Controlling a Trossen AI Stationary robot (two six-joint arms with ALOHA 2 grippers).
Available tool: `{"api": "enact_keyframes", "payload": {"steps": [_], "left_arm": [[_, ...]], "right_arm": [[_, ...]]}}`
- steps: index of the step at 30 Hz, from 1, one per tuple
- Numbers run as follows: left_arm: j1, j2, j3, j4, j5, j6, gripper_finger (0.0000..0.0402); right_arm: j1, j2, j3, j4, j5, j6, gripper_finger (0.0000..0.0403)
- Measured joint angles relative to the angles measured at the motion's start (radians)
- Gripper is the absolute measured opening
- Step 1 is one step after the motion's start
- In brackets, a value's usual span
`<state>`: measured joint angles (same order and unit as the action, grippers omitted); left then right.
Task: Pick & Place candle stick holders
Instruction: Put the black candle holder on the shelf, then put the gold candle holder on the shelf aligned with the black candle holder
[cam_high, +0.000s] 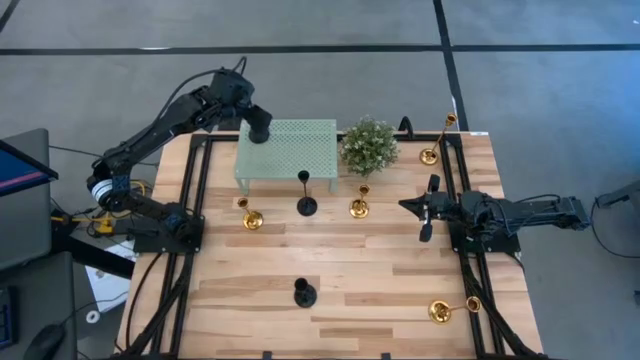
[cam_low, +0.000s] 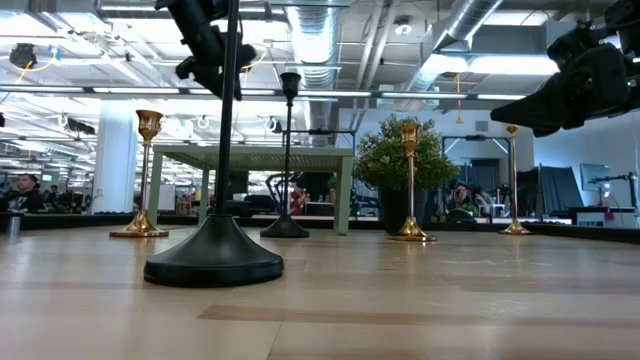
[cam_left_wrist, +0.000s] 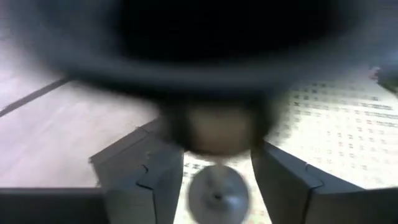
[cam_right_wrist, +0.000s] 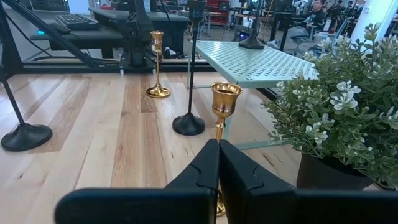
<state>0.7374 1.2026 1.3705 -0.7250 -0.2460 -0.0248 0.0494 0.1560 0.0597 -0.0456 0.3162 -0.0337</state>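
left gripper (cam_high: 259, 127): up over the near-left corner of the mint-green table (cam_high: 300, 150), opening around a black candle holder (cam_right_wrist: 252, 42) whose base sits on the mesh top.
left gold holder (cam_high: 251, 217): upright on the wood, just in front of that table.
middle black holder (cam_high: 307, 203): standing beside the table's front edge.
front black holder (cam_high: 304, 294): alone, well forward on the wooden table (cam_high: 360, 290).
centre gold holder (cam_high: 360, 206): upright, in front of the potted plant (cam_high: 369, 145).
right gripper (cam_high: 428, 208): fingers pressed together, empty, well above the wood right of it.
back gold holder (cam_high: 432, 152): far-right corner.
front gold holder (cam_high: 445, 309): upright, front right.
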Motion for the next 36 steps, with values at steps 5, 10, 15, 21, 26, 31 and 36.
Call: {"api": "enact_keyframes", "payload": {"steps": [5,10,15,21,26,31,36], "left_arm": [[-0.006,0.0,0.0,0.0,0.011,0.006,0.0216],[-0.006,0.0,0.0,0.0,0.011,-0.001,0.0241],[-0.006,-0.001,0.0,0.0,0.011,-0.001,0.0267],[-0.006,-0.001,0.001,0.0,0.011,-0.002,0.0295],[-0.006,-0.001,0.001,0.0,0.012,-0.002,0.0315],[-0.006,-0.004,0.001,0.0,0.011,-0.002,0.0331],[-0.006,-0.034,0.001,-0.001,0.012,-0.002,0.034]], "right_arm": [[0.0,0.0,0.0,0.0,0.0,0.0,0.0],[0.0,0.0,0.0,0.0,0.0,0.0,0.0],[0.0,0.0,0.0,0.0,0.0,0.0,0.0],[0.0,0.0,0.0,0.0,0.0,0.0,0.0],[0.0,0.0,0.0,0.0,0.0,0.0,0.0],[0.0,0.0,0.0,0.0,0.0,0.0,0.0],[0.0,0.0,0.0,0.0,0.0,0.0,0.0]]}}
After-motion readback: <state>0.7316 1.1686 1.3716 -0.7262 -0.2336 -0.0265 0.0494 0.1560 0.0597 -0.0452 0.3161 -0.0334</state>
